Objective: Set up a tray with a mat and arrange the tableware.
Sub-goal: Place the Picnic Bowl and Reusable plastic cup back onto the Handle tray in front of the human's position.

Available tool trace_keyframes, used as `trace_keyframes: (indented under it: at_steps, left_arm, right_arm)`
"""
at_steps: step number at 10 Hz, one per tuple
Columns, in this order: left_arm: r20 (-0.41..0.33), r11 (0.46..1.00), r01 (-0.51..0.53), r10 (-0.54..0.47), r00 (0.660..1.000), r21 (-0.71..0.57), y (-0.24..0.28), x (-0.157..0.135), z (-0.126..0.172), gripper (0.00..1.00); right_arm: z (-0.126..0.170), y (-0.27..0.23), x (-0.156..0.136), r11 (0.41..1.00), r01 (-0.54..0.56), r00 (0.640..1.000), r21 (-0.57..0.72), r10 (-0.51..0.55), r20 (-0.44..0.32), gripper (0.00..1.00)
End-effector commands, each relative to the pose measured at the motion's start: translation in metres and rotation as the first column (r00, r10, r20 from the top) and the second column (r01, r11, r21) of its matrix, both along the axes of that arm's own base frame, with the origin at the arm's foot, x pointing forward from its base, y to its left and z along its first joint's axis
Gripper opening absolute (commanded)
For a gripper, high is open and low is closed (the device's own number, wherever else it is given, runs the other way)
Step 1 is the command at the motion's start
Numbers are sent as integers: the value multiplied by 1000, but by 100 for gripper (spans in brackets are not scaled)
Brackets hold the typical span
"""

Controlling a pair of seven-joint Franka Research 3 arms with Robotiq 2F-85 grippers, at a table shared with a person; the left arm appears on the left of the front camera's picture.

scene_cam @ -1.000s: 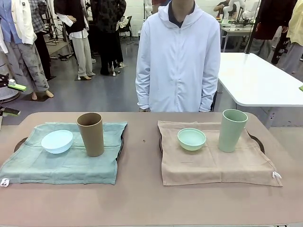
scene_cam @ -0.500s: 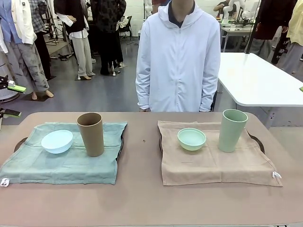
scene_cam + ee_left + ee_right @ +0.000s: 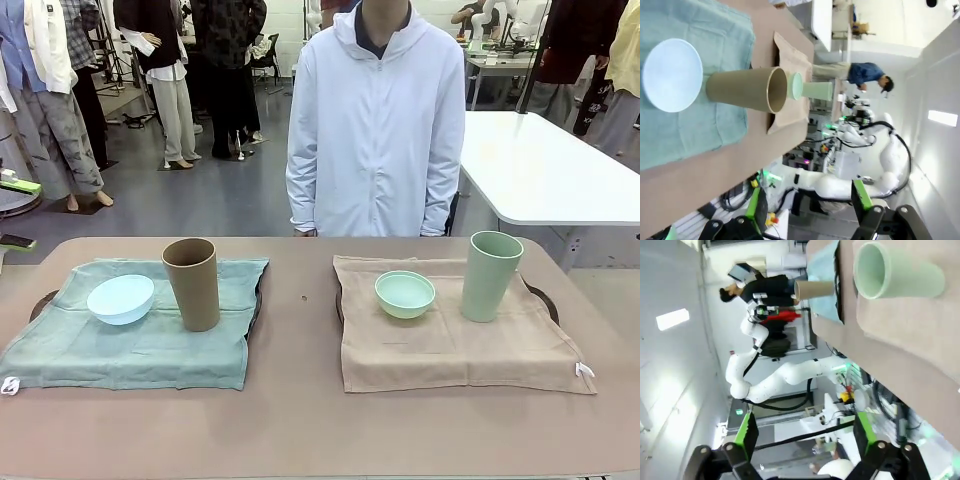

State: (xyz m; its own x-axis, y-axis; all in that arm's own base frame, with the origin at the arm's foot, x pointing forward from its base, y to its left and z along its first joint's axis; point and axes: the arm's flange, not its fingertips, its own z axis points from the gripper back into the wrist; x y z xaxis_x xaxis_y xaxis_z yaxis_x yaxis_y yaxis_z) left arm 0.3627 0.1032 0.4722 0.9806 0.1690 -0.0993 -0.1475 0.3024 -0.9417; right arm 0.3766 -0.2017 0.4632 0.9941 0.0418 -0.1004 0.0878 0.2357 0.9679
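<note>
state: both my claws, left claw and right claw, gape wide, holding nothing, off the tabletop | layout: blue bowl and brown cup on green mat; green bowl and green cup on tan mat | advice: looks arranged; approach upright cups from above, avoid snagging cloth.

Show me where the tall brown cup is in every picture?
Front view: the tall brown matte handleless cup stands upright on the teal cloth mat, left half of the table, beside the pale blue round bowl.
Left wrist view: lying sideways in the picture, upper middle, rim pointing right.
Right wrist view: small, top middle, far off.
Shared landmark: the tall pale green cup.
</note>
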Motion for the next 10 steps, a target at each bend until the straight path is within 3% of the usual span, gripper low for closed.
trace_keyframes:
  at_steps: [1, 10]
  left_arm:
    - [-2, 997, 38, -38, 999, -69, 28, 9, 6, 89]
    - [-26, 998, 27, -29, 999, -57, 24, 3, 4, 89]
  right_arm:
    - [-23, -11, -5, 1000, 0, 999, 8, 0, -50, 100]
    - [-36, -15, -9, 1000, 19, 997, 16, -18, -80, 100]
